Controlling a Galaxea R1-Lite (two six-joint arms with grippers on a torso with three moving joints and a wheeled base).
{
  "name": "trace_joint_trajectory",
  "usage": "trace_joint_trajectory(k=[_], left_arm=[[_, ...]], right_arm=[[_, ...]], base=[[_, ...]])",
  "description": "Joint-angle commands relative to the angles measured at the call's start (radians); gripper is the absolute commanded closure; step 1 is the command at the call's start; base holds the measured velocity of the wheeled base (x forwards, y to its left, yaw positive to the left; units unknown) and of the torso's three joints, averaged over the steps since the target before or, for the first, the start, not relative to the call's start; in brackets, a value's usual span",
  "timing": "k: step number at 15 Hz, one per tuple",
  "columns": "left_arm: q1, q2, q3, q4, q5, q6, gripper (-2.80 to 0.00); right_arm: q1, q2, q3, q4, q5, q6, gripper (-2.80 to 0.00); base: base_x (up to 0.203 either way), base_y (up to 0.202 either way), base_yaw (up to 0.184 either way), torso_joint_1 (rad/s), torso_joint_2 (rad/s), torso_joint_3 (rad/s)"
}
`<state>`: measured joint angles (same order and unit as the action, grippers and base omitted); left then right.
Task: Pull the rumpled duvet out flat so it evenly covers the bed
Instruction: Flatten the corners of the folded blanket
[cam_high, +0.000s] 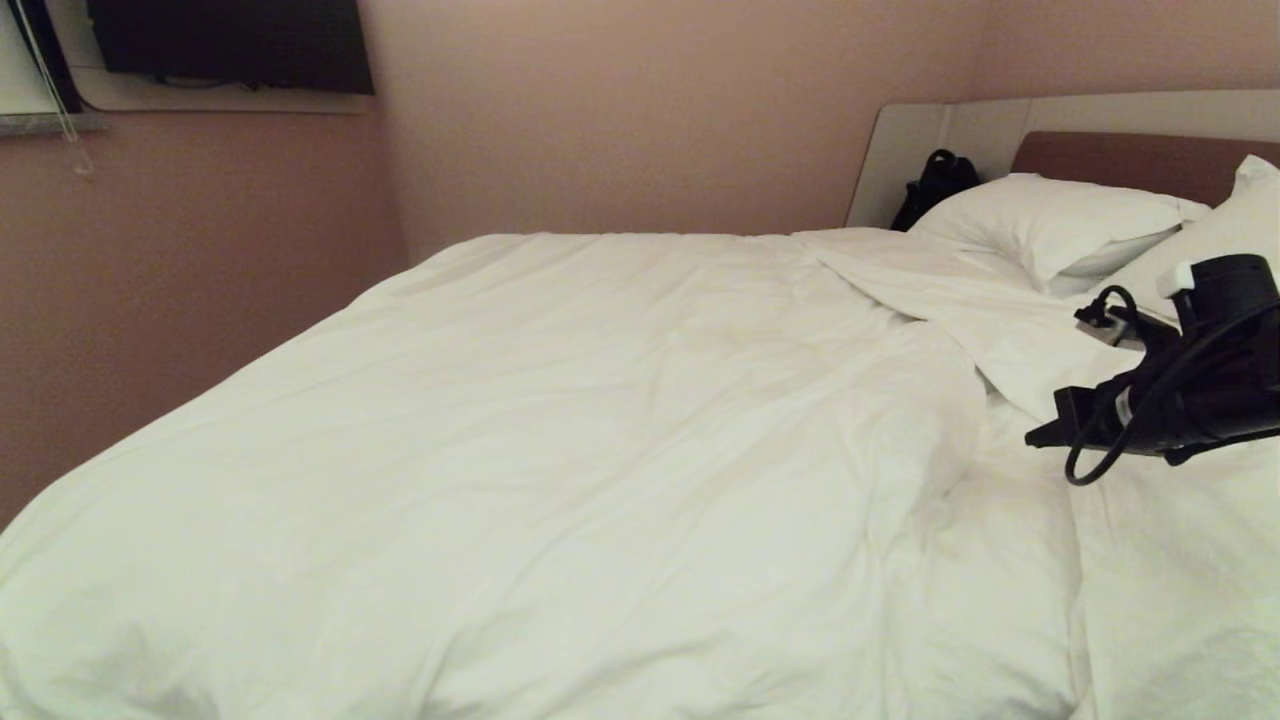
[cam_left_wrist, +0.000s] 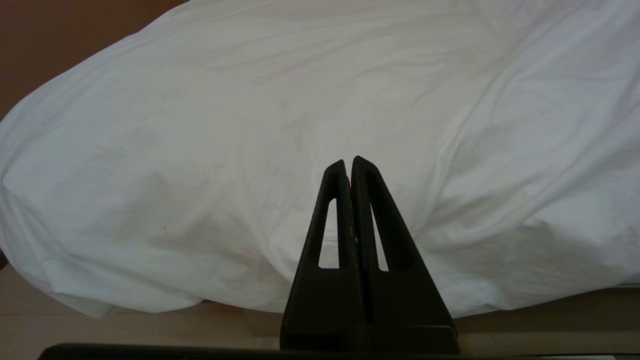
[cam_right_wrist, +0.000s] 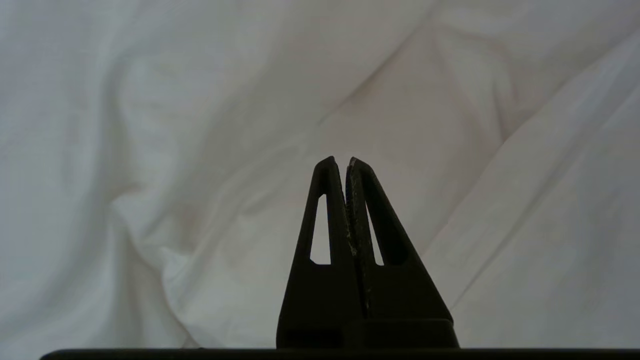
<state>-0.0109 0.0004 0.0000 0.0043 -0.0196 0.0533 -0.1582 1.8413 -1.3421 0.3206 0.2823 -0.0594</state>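
1. Looking down from the head, you see the duvet (cam_high: 560, 440) spread over most of the bed (cam_high: 1140, 160), hanging off the near left edge, creased, with a rumpled fold near the right.
2. Your right gripper (cam_high: 1045, 432) hangs over that right part, just near of the pillows (cam_high: 1050, 220); its fingers (cam_right_wrist: 325, 200) are clenched together on nothing, with white cloth beyond them.
3. Your left gripper (cam_left_wrist: 348, 162) is parked low at the near side, pressed closed and empty, facing the duvet's overhanging edge above the floor (cam_left_wrist: 125, 330).
4. A black bag (cam_high: 935, 185) sits at the far headboard corner, left of the pillows.
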Motion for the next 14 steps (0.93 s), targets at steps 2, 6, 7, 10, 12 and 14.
trace_joint_trajectory(k=[2, 6, 7, 10, 12, 14], left_arm=[[0.000, 0.000, 0.000, 0.000, 0.000, 0.000, 0.00], [0.000, 0.000, 0.000, -0.001, 0.000, 0.000, 0.00], [0.000, 0.000, 0.000, 0.000, 0.000, 0.000, 0.00], [0.000, 0.000, 0.000, 0.000, 0.000, 0.000, 0.00], [0.000, 0.000, 0.000, 0.000, 0.000, 0.000, 0.00], [0.000, 0.000, 0.000, 0.000, 0.000, 0.000, 0.00]], right_arm=[[0.042, 0.071, 0.007, 0.003, -0.044, 0.000, 0.00], [0.079, 0.106, 0.006, 0.003, -0.048, -0.002, -2.80], [0.089, 0.118, 0.007, 0.004, -0.053, -0.001, -2.80], [0.091, 0.125, 0.015, 0.010, -0.058, -0.028, -2.80], [0.092, 0.126, 0.031, 0.011, -0.059, -0.066, -2.80], [0.092, 0.141, 0.043, 0.006, -0.059, -0.077, -2.80]], base=[[0.000, 0.000, 0.000, 0.000, 0.00, 0.000], [0.000, 0.000, 0.000, 0.000, 0.00, 0.000], [0.000, 0.000, 0.000, 0.000, 0.00, 0.000], [0.000, 0.000, 0.000, 0.000, 0.00, 0.000], [0.000, 0.000, 0.000, 0.000, 0.00, 0.000], [0.000, 0.000, 0.000, 0.000, 0.00, 0.000]])
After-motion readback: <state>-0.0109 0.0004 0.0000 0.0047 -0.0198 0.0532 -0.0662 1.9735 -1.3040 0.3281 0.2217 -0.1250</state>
